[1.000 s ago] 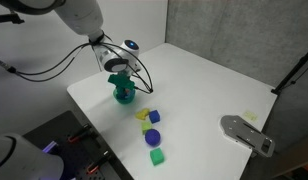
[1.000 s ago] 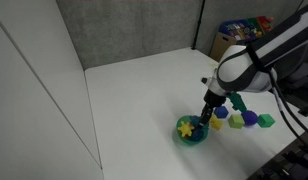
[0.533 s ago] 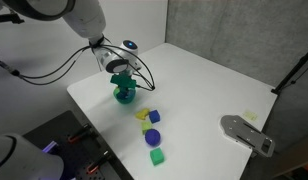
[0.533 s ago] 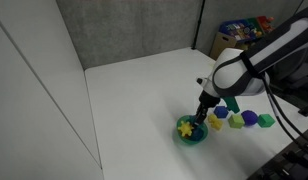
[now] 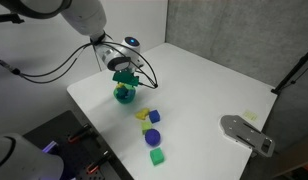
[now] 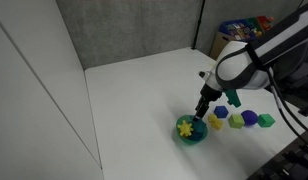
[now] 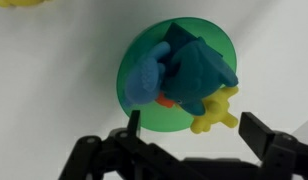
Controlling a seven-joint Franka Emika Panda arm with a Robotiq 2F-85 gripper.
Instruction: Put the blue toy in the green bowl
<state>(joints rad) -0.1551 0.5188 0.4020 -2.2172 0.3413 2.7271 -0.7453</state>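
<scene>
tool (image 7: 191, 128) hangs above blue toy (image 7: 144, 80) in green bowl (image 7: 146, 118).

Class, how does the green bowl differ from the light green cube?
The green bowl is round and darker teal; the light green cube is blocky and paler. The bowl holds toys under the gripper; the cube sits in the toy row's middle. Both rest on the white table.
</scene>
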